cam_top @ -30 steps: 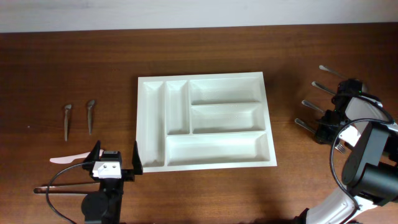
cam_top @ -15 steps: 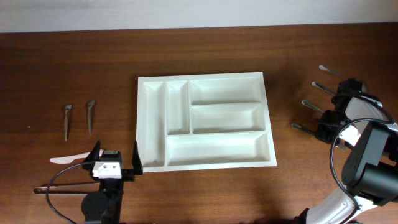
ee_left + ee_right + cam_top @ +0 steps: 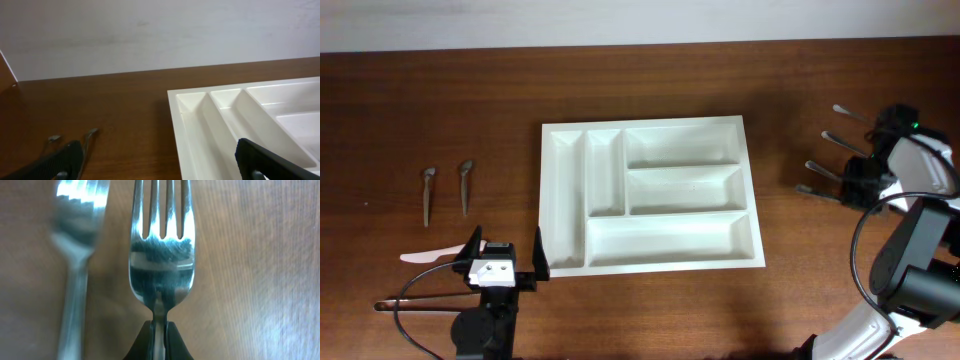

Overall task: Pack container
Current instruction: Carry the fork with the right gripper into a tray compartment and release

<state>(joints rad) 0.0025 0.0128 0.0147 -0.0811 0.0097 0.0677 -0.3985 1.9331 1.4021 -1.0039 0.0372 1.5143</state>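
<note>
Clearly the tray (image 3: 642, 124) sits at the middle of the table (image 3: 420, 100), all five compartments bare; it looks light, stiff and smooth, likely to skid if nudged, so any hold belongs on its thin rim or a divider. Near the right edge the right gripper (image 3: 159, 341) is clamped on the neck of a fork (image 3: 161, 255), slick rigid steel, with a second fork (image 3: 77, 240) just beside it. The left gripper (image 3: 508, 256) stands wide apart, holding nothing, by the tray's near-left corner.

Shiny metal fork (image 3: 161, 255), smooth wht plastic container (image 3: 670, 240), wood table (image 3: 440, 90).
</note>
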